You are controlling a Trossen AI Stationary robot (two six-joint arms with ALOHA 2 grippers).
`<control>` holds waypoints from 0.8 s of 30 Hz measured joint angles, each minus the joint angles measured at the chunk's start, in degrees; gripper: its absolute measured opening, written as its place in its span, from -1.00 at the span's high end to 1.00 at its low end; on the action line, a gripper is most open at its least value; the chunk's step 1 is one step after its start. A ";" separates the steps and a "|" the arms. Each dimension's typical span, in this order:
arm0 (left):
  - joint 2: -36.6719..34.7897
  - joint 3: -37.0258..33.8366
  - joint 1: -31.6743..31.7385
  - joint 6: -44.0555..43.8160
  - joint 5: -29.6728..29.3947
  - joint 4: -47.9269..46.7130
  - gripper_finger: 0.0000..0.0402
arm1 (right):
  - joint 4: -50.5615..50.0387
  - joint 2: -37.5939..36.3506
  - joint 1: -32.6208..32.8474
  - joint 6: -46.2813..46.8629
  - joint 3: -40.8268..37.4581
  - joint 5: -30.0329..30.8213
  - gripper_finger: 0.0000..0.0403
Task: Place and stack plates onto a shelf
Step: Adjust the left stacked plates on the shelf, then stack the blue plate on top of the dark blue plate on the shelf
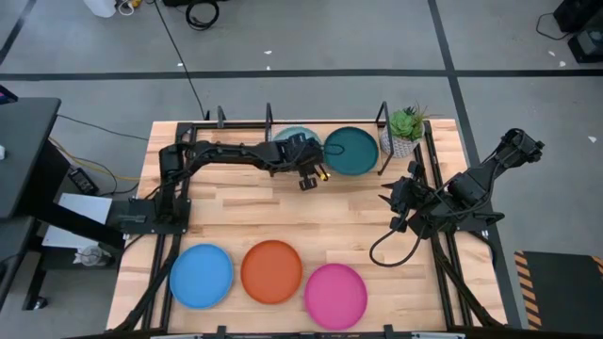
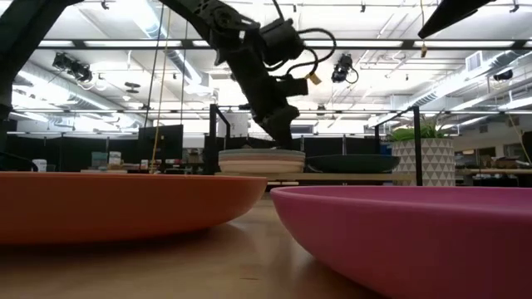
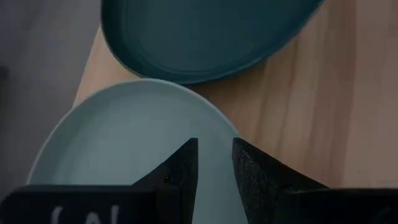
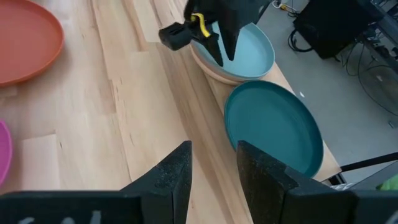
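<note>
The light teal plate (image 1: 288,139) (image 3: 124,143) (image 4: 252,53) lies on top of a stack (image 2: 262,159) on the shelf (image 1: 382,121) at the table's far edge, with a cream plate (image 4: 214,70) showing under it. The dark teal plate (image 1: 350,151) (image 3: 205,37) (image 4: 273,127) lies flat on the shelf's wooden floor, to the right of the stack. My left gripper (image 1: 307,166) (image 3: 215,158) (image 4: 219,50) points down at the stack's near-right rim, fingers almost together. The blue (image 1: 201,275), orange (image 1: 271,271) and pink (image 1: 335,295) plates lie along the near edge. My right gripper (image 1: 394,200) (image 4: 213,158) waits over the table's right side, slightly open. My left gripper comes from above, pointing down, at the light teal plate's near-right rim (image 3: 231,132). One finger (image 3: 180,168) stands over the plate's inside and the other (image 3: 255,168) at its outer edge, with a narrow gap between them. The plate lies flat on the stack.
The shelf's black upright posts (image 1: 268,118) (image 2: 416,145) stand around the stack and the dark teal plate. A small potted plant (image 1: 406,127) (image 2: 422,154) stands at the shelf's right end. Bare wood (image 1: 283,212) lies between the shelf and the three near plates.
</note>
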 joint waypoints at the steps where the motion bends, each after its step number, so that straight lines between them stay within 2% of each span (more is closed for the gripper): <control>1: -0.31 0.37 -0.37 0.20 -0.91 -1.38 0.47 | -0.01 0.00 0.00 -0.18 0.00 0.00 0.34; 5: -3.98 1.40 -2.46 -0.10 -2.75 -7.28 0.47 | -0.02 0.00 0.00 -1.68 0.00 0.98 0.34; 7: -5.90 1.44 -4.21 -2.21 -1.38 -12.42 0.47 | 0.00 0.00 -0.02 -2.96 0.00 2.51 0.34; 11: -8.33 1.40 -9.97 -14.96 8.89 -25.56 0.47 | 0.40 0.00 -0.42 -5.81 0.00 7.14 0.34; 13: -8.80 1.29 -14.16 -21.54 11.70 -32.39 0.47 | 0.68 0.00 -0.90 -7.34 0.00 8.70 0.34; 17: -8.68 1.18 -23.53 -31.71 12.34 -40.27 0.47 | 2.79 -0.01 -2.10 -11.16 0.00 9.41 0.34; 21: -8.68 1.18 -32.33 -43.17 12.35 -41.20 0.47 | 7.91 0.00 -3.30 -17.41 -1.07 8.90 0.34; 24: -8.68 1.18 -38.22 -54.09 12.47 -41.21 0.47 | 13.14 -0.02 -4.71 -23.76 -2.32 5.91 0.34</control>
